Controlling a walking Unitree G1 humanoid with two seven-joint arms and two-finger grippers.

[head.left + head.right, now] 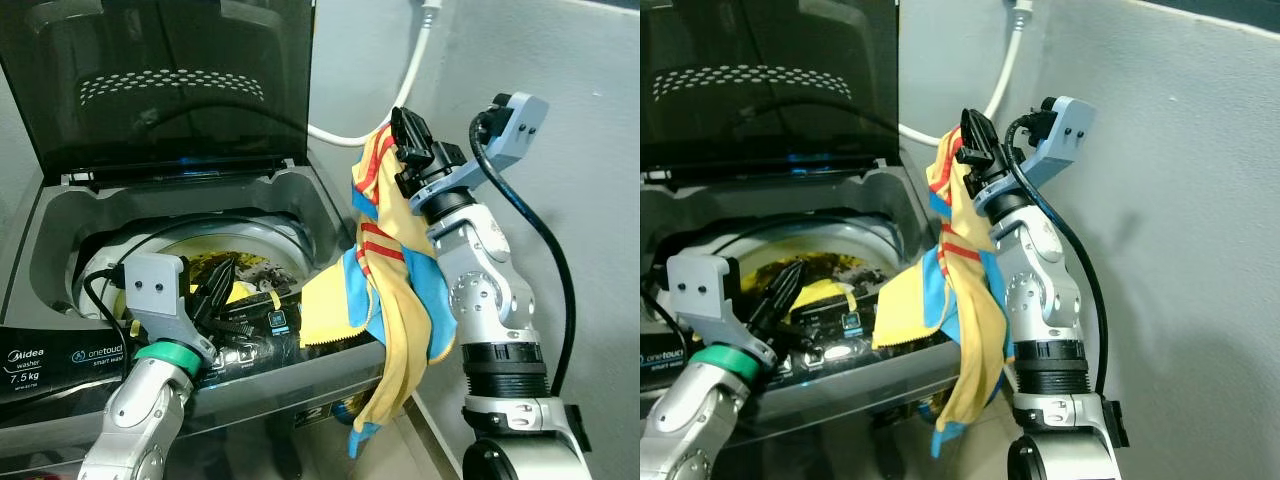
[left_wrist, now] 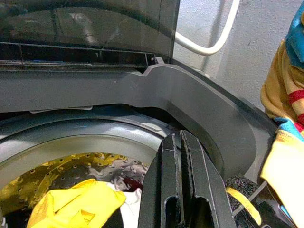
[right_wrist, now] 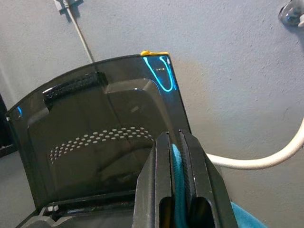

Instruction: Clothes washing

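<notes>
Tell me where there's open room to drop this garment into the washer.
The drum is open toward its back and right, between the raised lid and the machine's right rim. Yellow laundry lies low inside. It is crowded at the front-left, where the left gripper sits. The right gripper holds the yellow-and-blue garment, draped over the right rim.

Yellow garment (image 1: pixel 392 300) with red stripes and blue trim hangs beside the grey washer (image 1: pixel 330 215); smoky dark lid (image 1: pixel 150 80), yellow cloth (image 2: pixel 76 204) in its perforated drum, white hose (image 1: pixel 410 80) behind.

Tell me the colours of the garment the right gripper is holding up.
The garment is mainly yellow with blue panels and red stripes, clearest in the left eye view, held by the right gripper.
</notes>
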